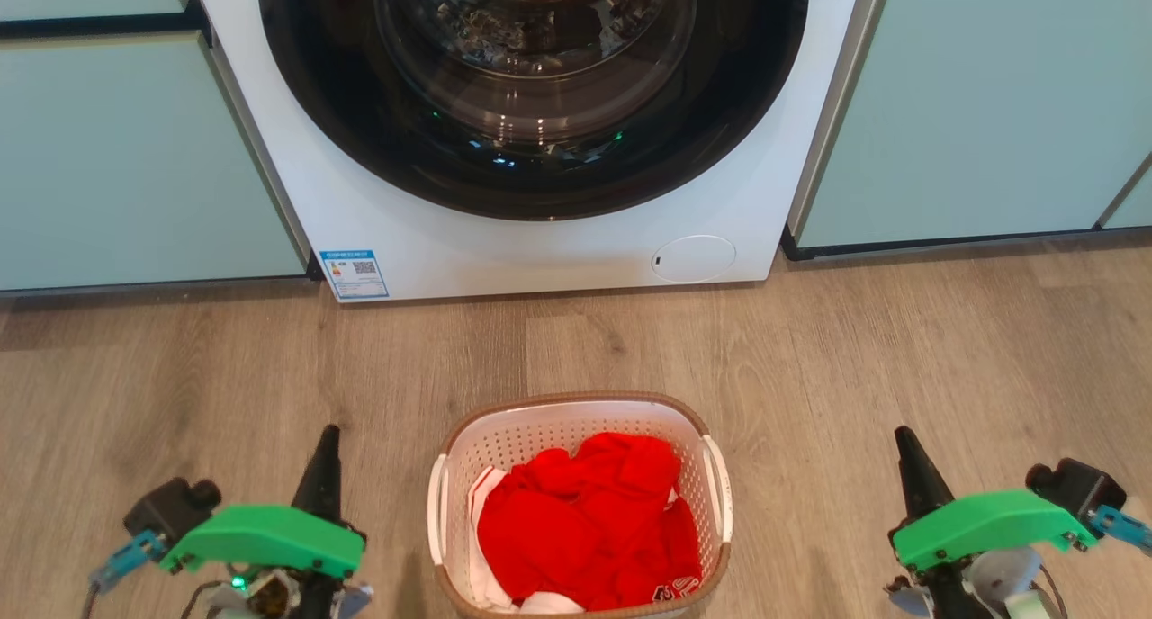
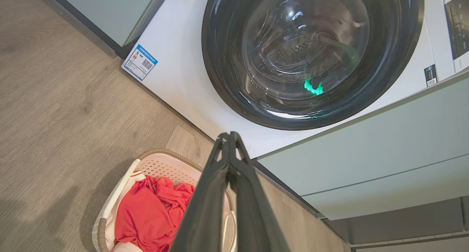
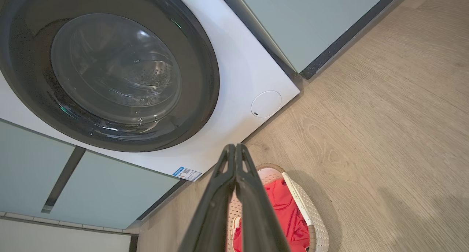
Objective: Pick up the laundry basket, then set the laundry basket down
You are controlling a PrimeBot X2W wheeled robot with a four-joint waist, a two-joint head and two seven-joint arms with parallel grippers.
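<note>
The jaws of both grippers are pressed tight together, and they pinch nothing. The left gripper (image 1: 328, 439) sits low on the left side. The right gripper (image 1: 903, 439) sits low on the right side. Each one has a bright green cover (image 1: 265, 538) behind its long dark fingers. The fingers point ahead, toward the washer.

The laundry basket (image 1: 576, 398) stands on the wood floor (image 1: 180, 367), right between the two grippers. It touches neither of them; there is bare floor on both sides of it. The basket is white with lots of little holes, and it has a brown rim around the top. A white handle (image 1: 717, 497) runs along each side. Inside is a big heap of red clothes (image 1: 585, 520). A bit of white cloth (image 1: 483, 497) peeks out at the left edge of the heap.

Past the basket comes a strip of bare floor. Then comes the white washing machine (image 1: 540, 250), standing straight ahead. It has a big round door (image 1: 535, 52) of dark glass. Low on its front, a blue sticker (image 1: 354, 274) is at the left corner and a small round cap (image 1: 693, 259) is near the right corner. Pale green cupboards (image 1: 126, 160) stand on both sides of the machine.
</note>
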